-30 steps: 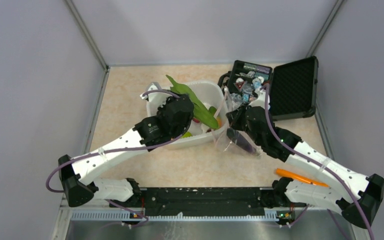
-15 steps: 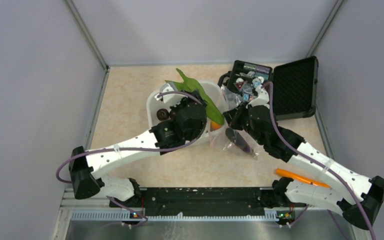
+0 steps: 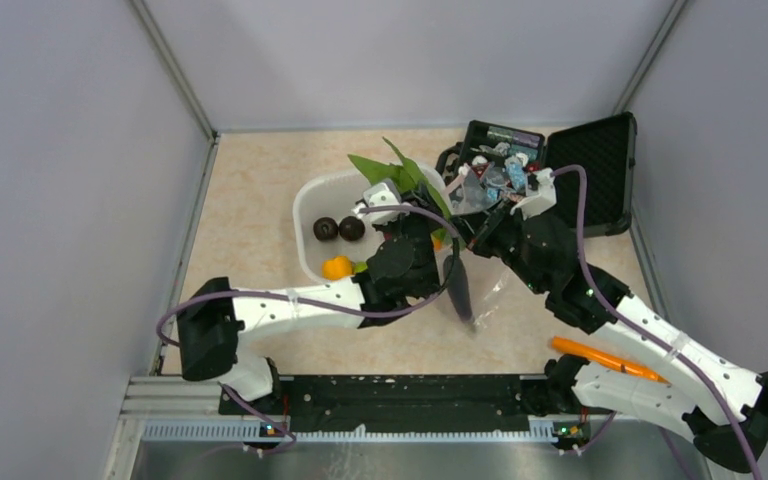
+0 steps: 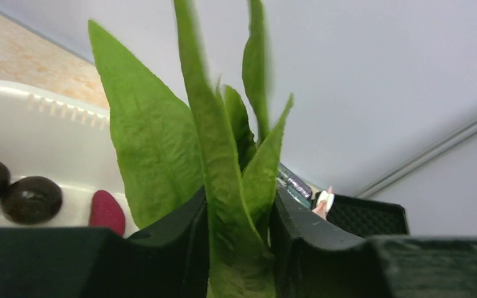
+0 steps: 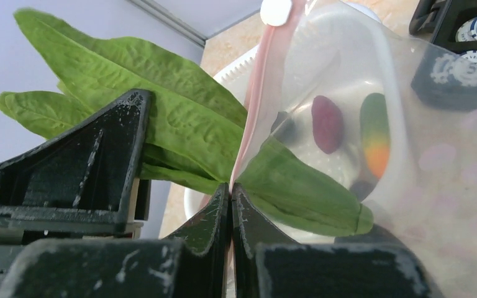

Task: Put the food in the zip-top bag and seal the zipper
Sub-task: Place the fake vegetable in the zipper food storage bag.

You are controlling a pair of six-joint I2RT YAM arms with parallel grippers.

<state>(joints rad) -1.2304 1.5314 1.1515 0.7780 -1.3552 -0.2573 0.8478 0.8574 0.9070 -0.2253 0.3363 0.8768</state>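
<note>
Left tool (image 4: 241, 208): clamped on leafy piece (image 4: 155, 155).
Right tool (image 5: 230, 194): pinched shut on zipper (image 5: 258, 81) of bag (image 5: 348, 74).
Best move: angle it well inside the bag, push deep, then release.

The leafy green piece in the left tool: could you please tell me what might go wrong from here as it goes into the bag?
1. The leafy piece fans out wide above the left tool, so its tips may catch at the mouth of the bag or lie across the zipper, blocking the seal.
2. The right tool holds the bag by one pinch on the zipper, with the eggplant inside; pushing leaves in might tug it loose.
</note>
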